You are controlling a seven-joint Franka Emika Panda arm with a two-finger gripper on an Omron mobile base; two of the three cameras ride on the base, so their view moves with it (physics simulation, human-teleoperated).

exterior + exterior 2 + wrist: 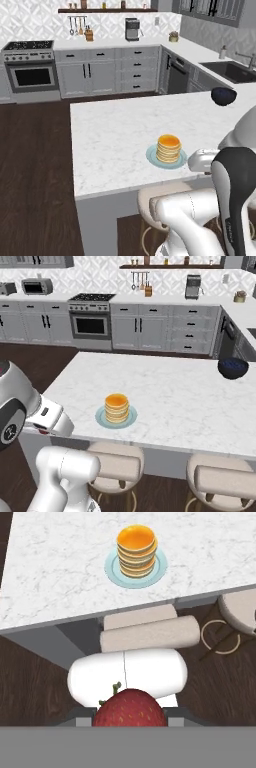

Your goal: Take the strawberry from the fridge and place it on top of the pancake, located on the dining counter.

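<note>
In the hand view, the strawberry (129, 708) is being held at the 6 o'clock edge of the picture, its red body flanked on either side by the narrowly set fingers of the gripper (129, 714), which are being kept closed against the fruit; green leaves are being shown at its upper left. Just beyond the fruit, padded stools (150, 632) are being seen tucked beside the grey base of the dining counter (60, 577), over a dark wood floor (30, 682). Farther on, toward 12 o'clock, the pancake (137, 551) is being presented as a short stack topped with orange syrup, resting on a pale blue-green plate (114, 571) that is standing near the counter's near edge; the strawberry is being held well apart from the stack, off the marble top. In the left base view, the same pancake (168, 148) is being shown at about 4 o'clock on the marble, with a dark bowl (223, 96) lying at 2 o'clock near the far right edge of the counter. In the right base view, the pancake (116, 408) is being displayed left of centre and the bowl (232, 368) toward 3 o'clock. At the farthest range, toward 11 o'clock, an oven range (91, 320) is being shown set among light grey cabinets (150, 331) along the back wall, with a coffee machine (132, 29) standing on the wall counter and a sink (232, 70) being seen at 2 o'clock in the left base view.
</note>
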